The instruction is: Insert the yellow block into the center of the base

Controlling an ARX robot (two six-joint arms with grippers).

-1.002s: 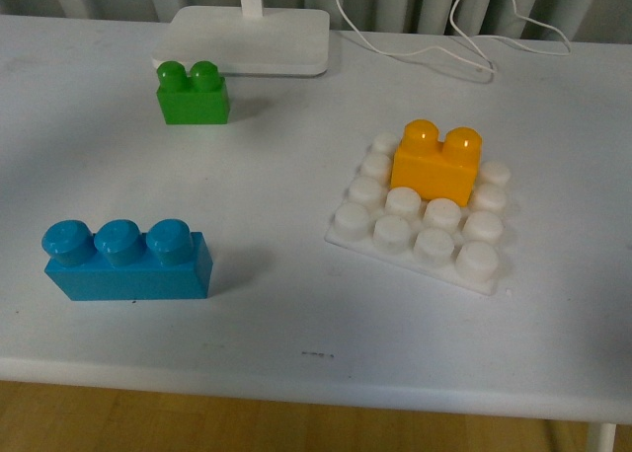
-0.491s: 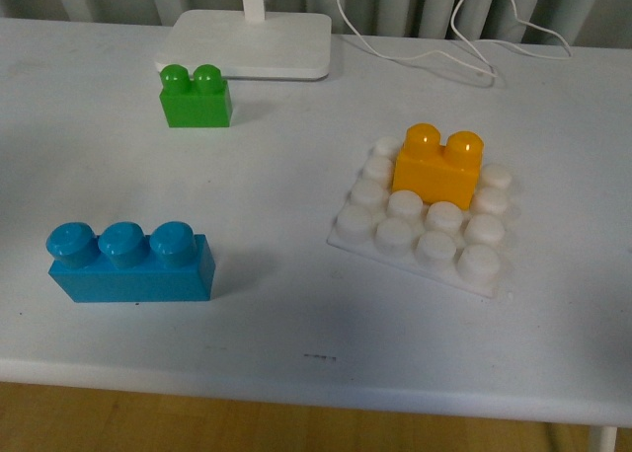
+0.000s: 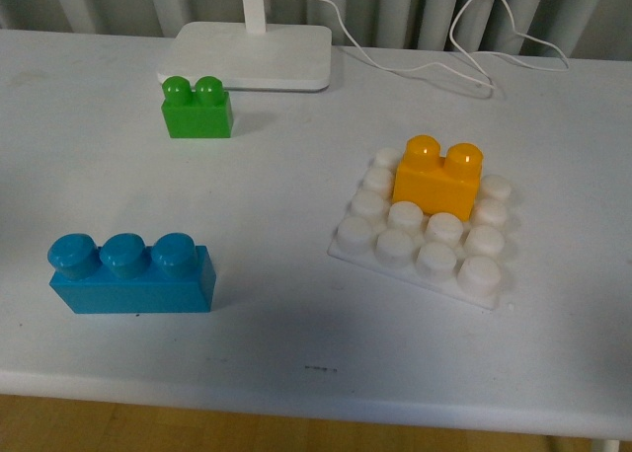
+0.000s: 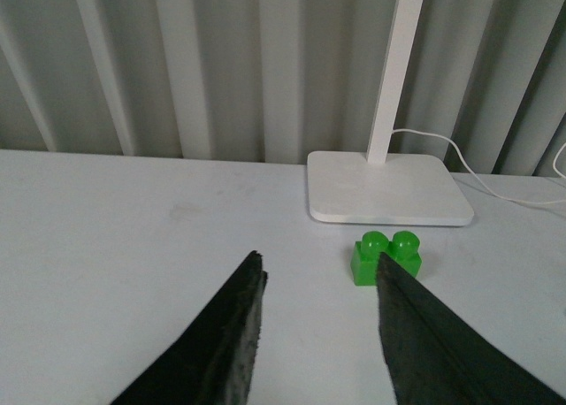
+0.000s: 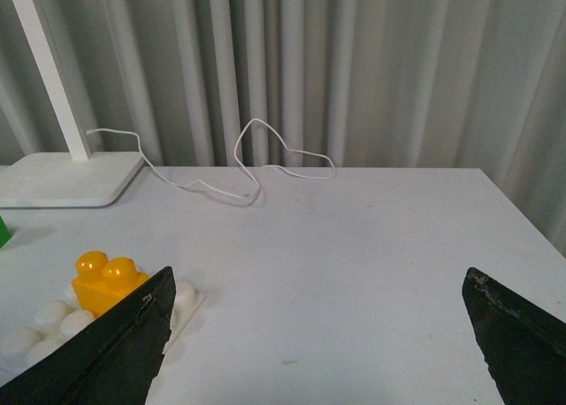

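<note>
We saw the yellow-orange two-stud plastic brick (image 3: 437, 173) seated among the square white studded plate's (image 3: 420, 269) inner studs, nearer our right tool (image 5: 314, 352); both tools, left (image 4: 318, 334) included, gaped empty.

Left hand (image 4: 318, 334) — matte black, tapering fingers; right hand (image 5: 318, 334) — likewise black, broad and wedge-shaped.

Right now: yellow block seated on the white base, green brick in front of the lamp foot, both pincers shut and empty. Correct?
One error: the pincers are open, not shut. The left wrist view shows the left pincer with its fingers apart, and the right wrist view shows the right pincer spread wide. Both are empty. The rest holds: in the front view the yellow block sits on the base, and the green brick is in front of the lamp foot.
</note>
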